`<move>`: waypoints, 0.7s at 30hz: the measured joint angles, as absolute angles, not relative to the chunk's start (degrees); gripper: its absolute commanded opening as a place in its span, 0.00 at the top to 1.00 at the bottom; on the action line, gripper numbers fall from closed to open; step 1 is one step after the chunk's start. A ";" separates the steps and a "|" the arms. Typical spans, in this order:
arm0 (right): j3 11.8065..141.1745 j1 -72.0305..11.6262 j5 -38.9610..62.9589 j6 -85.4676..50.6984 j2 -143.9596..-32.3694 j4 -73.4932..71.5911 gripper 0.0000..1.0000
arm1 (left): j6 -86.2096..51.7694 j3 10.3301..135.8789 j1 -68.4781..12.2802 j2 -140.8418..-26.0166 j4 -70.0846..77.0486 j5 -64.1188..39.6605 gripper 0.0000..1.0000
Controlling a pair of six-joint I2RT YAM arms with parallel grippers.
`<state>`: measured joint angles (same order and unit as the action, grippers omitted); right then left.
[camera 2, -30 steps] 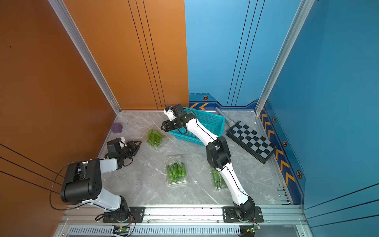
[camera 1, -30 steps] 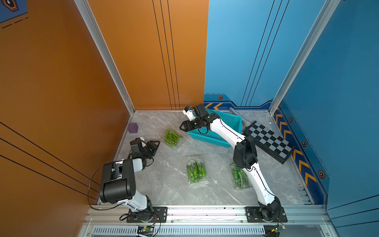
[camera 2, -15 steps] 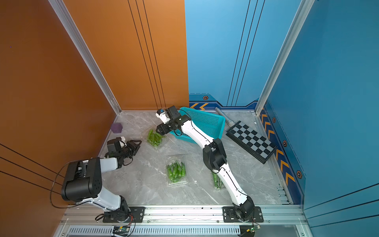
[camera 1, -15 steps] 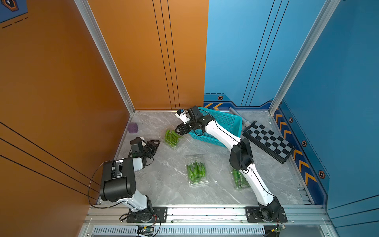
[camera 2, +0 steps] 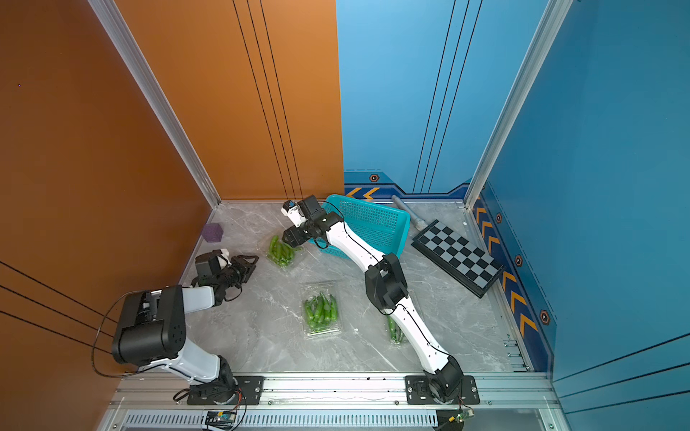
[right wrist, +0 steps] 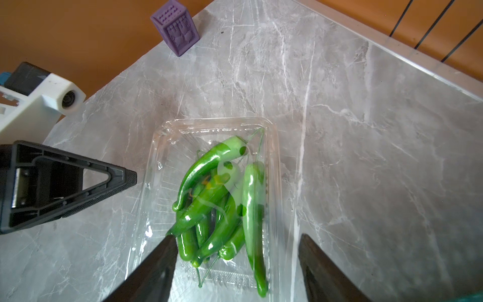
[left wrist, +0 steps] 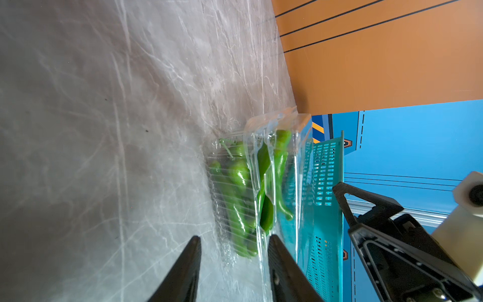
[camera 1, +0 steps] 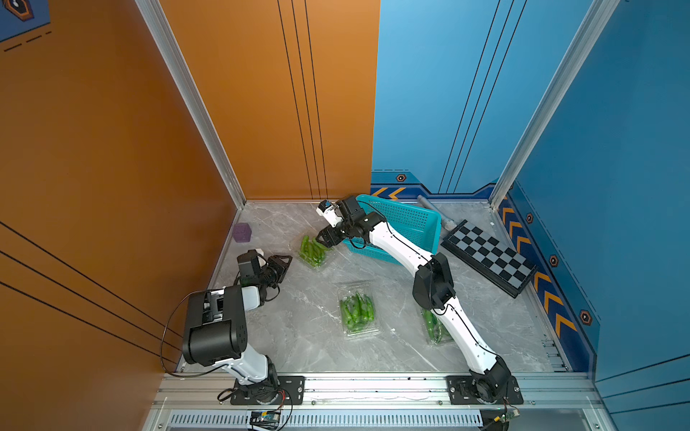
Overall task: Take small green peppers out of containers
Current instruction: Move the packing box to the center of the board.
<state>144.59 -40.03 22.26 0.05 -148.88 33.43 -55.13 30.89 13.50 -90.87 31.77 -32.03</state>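
Three clear containers of small green peppers lie on the marble floor: a far one [camera 1: 313, 253], a middle one [camera 1: 357, 312] and a near-right one [camera 1: 433, 330] half hidden under my right arm. My right gripper [camera 1: 324, 239] hangs open just over the far container's end by the basket. In the right wrist view its fingers straddle the peppers [right wrist: 209, 198] inside the container [right wrist: 273, 146]. My left gripper [camera 1: 282, 262] is open low at that container's other side. In the left wrist view the clear plastic edge [left wrist: 258, 251] runs between its open fingers without being clamped.
A teal perforated basket [camera 1: 409, 220] stands to the right of the far container, tilted. A folded chessboard [camera 1: 489, 257] and a grey rod [camera 1: 435, 211] lie at the back right. A purple cube [camera 1: 242, 232] sits by the orange left wall.
My right gripper has swung left from the basket's front rim to over the far container and widened a little. The left arm has stayed put.
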 measured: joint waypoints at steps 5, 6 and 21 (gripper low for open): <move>145.18 -40.45 21.69 0.21 -149.42 33.06 0.26 | -55.13 30.89 13.50 -90.89 31.77 -32.05 0.56; 145.18 -40.66 21.10 0.30 -149.42 33.01 0.26 | -55.13 30.89 13.50 -90.89 31.77 -32.05 0.56; 145.18 -44.40 14.87 1.98 -149.62 33.06 0.26 | -55.13 30.98 13.50 -91.26 31.77 -32.91 0.57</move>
